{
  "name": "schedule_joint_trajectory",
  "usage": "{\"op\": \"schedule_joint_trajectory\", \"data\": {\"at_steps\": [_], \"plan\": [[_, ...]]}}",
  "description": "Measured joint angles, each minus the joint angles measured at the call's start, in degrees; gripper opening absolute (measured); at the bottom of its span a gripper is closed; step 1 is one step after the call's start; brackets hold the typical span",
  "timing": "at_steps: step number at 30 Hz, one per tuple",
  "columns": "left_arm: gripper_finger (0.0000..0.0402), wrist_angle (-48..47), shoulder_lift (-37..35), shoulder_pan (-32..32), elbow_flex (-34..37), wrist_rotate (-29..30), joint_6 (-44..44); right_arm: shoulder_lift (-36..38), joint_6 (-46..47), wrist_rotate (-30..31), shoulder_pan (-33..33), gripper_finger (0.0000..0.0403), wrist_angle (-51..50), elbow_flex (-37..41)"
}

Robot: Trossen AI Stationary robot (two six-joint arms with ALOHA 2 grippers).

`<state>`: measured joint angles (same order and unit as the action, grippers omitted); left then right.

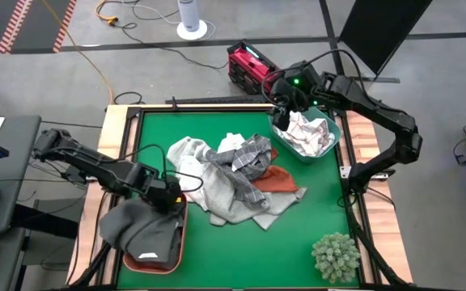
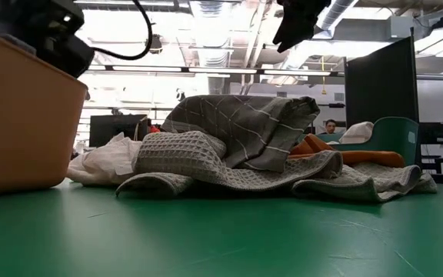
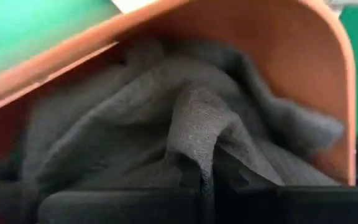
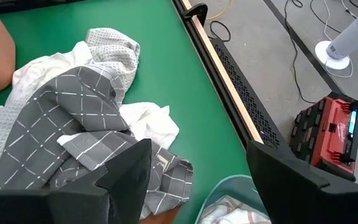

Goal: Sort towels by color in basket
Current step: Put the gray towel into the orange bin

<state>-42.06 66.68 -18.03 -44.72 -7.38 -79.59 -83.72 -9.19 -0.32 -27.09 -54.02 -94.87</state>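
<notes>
Green felt covers the table (image 1: 306, 218) we work at, framed by a pale wooden rim. We take the heap of towels (image 1: 221, 182) at its middle as our landmark. On top of the heap lies a grey checked towel (image 4: 67, 127), draped over a plain grey waffle towel (image 2: 179, 154); white cloth (image 4: 148, 121) shows at the heap's far side, and a rust-orange towel (image 1: 280, 179) pokes out on the side toward the teal basket (image 1: 330, 145).

That teal basket stands just beyond the heap, near the table's far right corner, with white checked towels (image 1: 306, 133) inside. Our right gripper (image 1: 284, 113) hovers above its rim, fingers (image 4: 129, 171) spread wide and holding nothing.

On the opposite side of the heap, touching its edge, sits an orange-brown basket (image 1: 176, 242) with a dark grey towel (image 1: 140, 226) spilling over its rim. Our left gripper (image 1: 168, 198) hangs over this basket, jaws pressed together; the wrist view shows a fold of the dark grey towel right at the fingertips, but we cannot tell whether it is pinched.

A spiky pale-green plant ball (image 1: 336, 256) rests well apart from the heap, near the table's front right corner.
</notes>
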Motion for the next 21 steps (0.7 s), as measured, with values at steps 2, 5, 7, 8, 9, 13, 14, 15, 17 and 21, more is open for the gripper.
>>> {"op": "schedule_joint_trajectory", "data": {"at_steps": [2,5,7,8,9,13,14,15,17,21], "plan": [[0.0,4.54,-0.09,0.01,2.03,-1.59,-2.87,0.0,-0.16,-0.04,0.02,0.029,-0.19,0.0],[0.0012,8.79,0.19,0.01,2.9,-1.9,-5.57,0.0,-0.24,-0.09,0.02,0.029,-0.92,0.0],[0.0032,11.54,0.17,0.01,2.79,-2.92,-5.22,0.0,-0.29,-0.22,0.02,0.029,-1.49,0.0],[0.0045,12.18,0.17,0.01,2.79,-3.2,-5.3,0.0,-0.31,-0.22,0.02,0.029,-1.38,0.0],[0.006,12.55,0.13,0.03,2.79,-3.41,-5.49,0.0,-0.33,-0.22,0.02,0.029,-1.25,0.0],[0.0127,12.95,-0.73,0.81,1.95,-3.96,-5.66,0.0,-0.36,-0.24,0.02,0.029,-1.15,0.0],[0.0145,13.02,-1.07,1.18,1.78,-3.97,-5.59,0.0,-0.36,-0.24,0.02,0.029,-1.14,0.0],[0.0163,12.76,-1.29,1.53,1.64,-3.97,-5.47,0.0,-0.38,-0.22,0.02,0.029,-1.1,0.0],[0.0197,12.19,-2.38,2.7,1.04,-4.8,-4.25,0.0,-0.38,-0.22,0.02,0.029,-1.11,0.0],[0.0242,7.67,-7.17,5.16,-2.22,-5.35,-1.71,0.0,-0.54,-0.24,0.0,0.029,-1.05,0.0]]}}
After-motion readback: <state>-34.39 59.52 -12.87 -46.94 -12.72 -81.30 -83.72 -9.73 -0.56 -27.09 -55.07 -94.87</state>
